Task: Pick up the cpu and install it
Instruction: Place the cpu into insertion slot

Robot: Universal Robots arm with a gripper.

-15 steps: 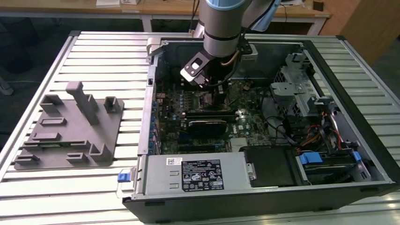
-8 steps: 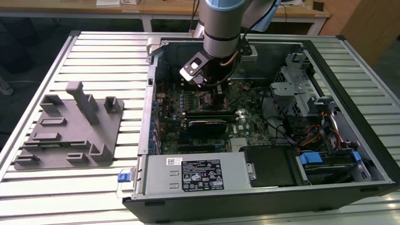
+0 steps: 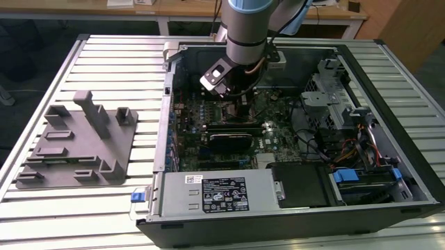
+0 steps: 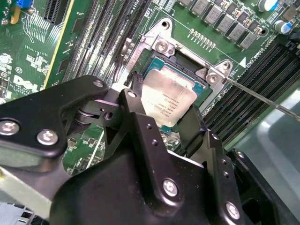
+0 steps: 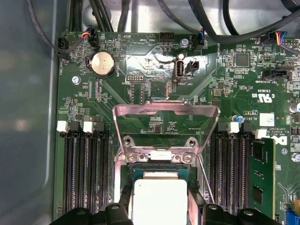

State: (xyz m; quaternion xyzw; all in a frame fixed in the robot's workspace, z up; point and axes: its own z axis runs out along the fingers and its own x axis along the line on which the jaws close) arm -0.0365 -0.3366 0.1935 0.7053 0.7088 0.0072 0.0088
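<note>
1. Your gripper (image 3: 235, 94) is down inside the open computer case (image 3: 278, 229), in the upper middle of the exterior view.
2. In both wrist views its jaws pinch the cpu (image 4: 168, 98) (image 5: 159, 199) by two opposite edges, one finger on each side.
3. The cpu lies over the black socket (image 4: 182, 57); you cannot tell whether it is seated. The metal load plate (image 5: 166, 110) stands swung open.
4. The grey tray (image 3: 70, 151) lies on the slatted table (image 3: 70, 221) at the exterior view's left, well apart.
</note>
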